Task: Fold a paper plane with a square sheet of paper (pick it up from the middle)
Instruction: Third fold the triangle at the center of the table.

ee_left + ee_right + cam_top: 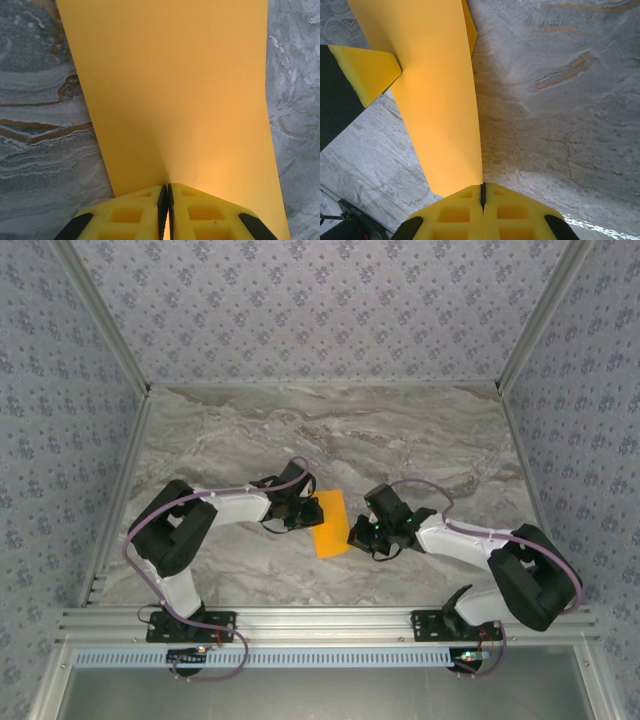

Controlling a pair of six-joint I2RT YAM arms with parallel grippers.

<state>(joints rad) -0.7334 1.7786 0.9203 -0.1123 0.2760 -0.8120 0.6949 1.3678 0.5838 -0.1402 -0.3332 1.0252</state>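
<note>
Matt paper, moulded plastic, stone-look table
The square sheet of paper (pixel 170 90) is smooth and matt; jaws of the left gripper (pixel 166 189) and right gripper (pixel 482 186) are matt yellow moulded plastic; the table (pixel 400 440) has a smooth, marble-look finish.

**Two arms meet at one orange sheet**

The orange paper sheet (pixel 331 525) is near the middle of the marble table (pixel 400 430). The left gripper (pixel 309 512) touches its left edge and the right gripper (pixel 356 534) its right edge.
</note>
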